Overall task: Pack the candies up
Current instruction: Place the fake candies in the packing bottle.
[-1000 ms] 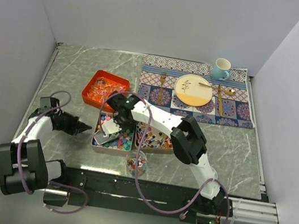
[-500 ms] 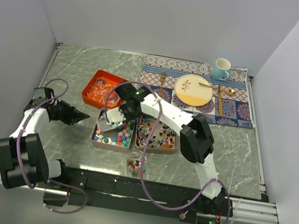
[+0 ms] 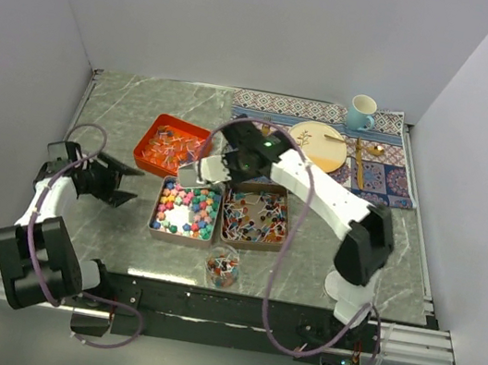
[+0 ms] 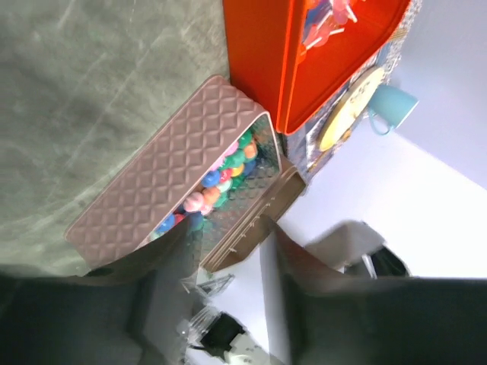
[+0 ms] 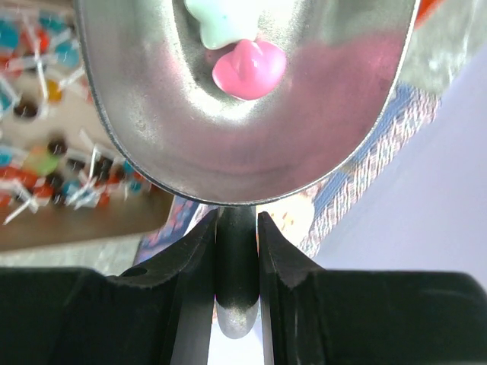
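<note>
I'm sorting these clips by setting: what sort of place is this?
Probably a robot test booth, staged like a dinner setting: plain white walls close around a marble-look table, with a placemat, plate and mug at the back.

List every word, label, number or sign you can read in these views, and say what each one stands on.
No readable text in any view.
The plate carries only a drawn plant sprig, no lettering.
The placemat shows pattern only, no words.
The mug looks plain.
The wrapped candies: any print on the wrappers is too small to read.
The scoop is bare metal with no marking in sight.
</note>
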### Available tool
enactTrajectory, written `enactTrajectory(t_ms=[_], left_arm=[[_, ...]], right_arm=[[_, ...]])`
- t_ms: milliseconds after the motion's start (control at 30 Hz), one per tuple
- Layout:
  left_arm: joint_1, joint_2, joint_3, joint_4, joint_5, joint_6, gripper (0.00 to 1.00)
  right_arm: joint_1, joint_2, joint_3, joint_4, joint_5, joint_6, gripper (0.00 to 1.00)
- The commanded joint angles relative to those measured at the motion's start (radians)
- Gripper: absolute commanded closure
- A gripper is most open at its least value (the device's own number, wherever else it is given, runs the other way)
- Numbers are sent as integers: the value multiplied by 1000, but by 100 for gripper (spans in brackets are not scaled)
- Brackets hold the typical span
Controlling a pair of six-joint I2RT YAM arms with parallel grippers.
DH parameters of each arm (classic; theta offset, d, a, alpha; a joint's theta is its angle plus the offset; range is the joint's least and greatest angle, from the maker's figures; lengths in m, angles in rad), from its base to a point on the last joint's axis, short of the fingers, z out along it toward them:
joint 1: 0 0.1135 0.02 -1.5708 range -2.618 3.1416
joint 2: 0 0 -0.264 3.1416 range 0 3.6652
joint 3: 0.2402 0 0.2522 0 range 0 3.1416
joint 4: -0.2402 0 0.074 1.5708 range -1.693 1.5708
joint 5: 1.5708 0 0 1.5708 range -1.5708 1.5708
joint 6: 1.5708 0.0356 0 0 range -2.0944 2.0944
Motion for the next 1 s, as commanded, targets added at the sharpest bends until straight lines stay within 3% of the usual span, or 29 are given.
enactTrajectory(t_ms=[0, 133, 467, 633, 967], left_arm=[[24, -40, 1, 83, 38, 39, 3], [39, -76, -30, 102, 14, 32, 3], [67, -130, -79, 94, -46, 35, 4], [76, -158, -101, 98, -40, 24, 4], [82, -207, -139, 99, -29, 13, 4]], right_arm=[[-28, -235, -126, -12, 1, 29, 100], [-29, -406, -354, 16, 48, 1, 100], [20, -673, -565, -122, 237, -31, 100], [106, -701, -629, -156, 328, -3, 100], [270, -577, -591, -242, 478, 146, 100]])
